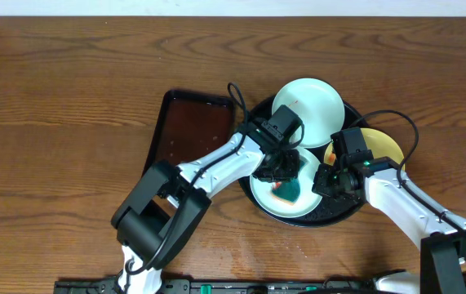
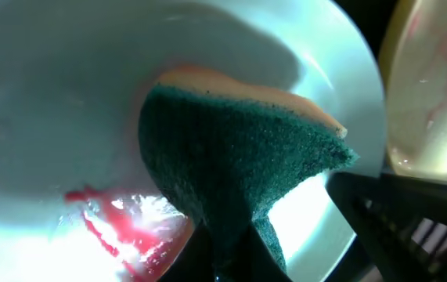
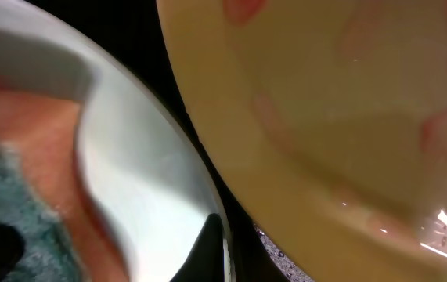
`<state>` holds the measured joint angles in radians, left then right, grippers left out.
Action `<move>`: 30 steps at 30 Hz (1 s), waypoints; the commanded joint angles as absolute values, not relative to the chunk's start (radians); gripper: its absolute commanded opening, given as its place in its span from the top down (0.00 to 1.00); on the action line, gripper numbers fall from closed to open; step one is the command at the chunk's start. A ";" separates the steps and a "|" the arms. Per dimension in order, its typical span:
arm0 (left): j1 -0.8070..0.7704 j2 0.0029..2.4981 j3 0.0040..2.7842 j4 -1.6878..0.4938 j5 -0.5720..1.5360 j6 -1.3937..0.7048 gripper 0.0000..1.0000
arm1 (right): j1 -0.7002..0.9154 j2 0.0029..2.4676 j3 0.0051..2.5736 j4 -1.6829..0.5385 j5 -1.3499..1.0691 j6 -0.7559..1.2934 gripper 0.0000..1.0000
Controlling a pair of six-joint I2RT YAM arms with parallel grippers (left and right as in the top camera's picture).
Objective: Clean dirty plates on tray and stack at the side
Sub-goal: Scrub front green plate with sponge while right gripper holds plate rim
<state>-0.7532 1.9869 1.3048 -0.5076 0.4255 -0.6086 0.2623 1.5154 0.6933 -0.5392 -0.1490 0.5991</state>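
Note:
The black round tray (image 1: 340,210) holds three plates. A mint-white plate (image 1: 308,110) lies at its far side, and a yellow plate (image 1: 382,145) with pink smears lies at its right (image 3: 340,117). A second mint-white plate (image 1: 272,204) lies at the near side, with a red smear (image 2: 121,227). My left gripper (image 1: 286,173) is shut on a green and orange sponge (image 2: 231,157) and presses it onto this near plate (image 2: 51,94). My right gripper (image 1: 328,181) is shut on that plate's right rim (image 3: 153,180), with one finger (image 3: 210,247) inside the rim.
A rectangular dark-brown tray (image 1: 192,131) lies just left of the black tray. The wooden table (image 1: 69,98) extends to the left and back. The two arms come close together over the black tray.

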 commanded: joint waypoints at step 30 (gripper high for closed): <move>-0.809 2.072 1.346 -0.448 0.590 -0.505 0.93 | 0.270 1.538 0.677 -0.546 -0.086 0.624 0.99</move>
<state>-0.7635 2.0422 1.3563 -0.4282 0.4606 -0.5289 0.2707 1.5154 0.6933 -0.5411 -0.1703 0.6209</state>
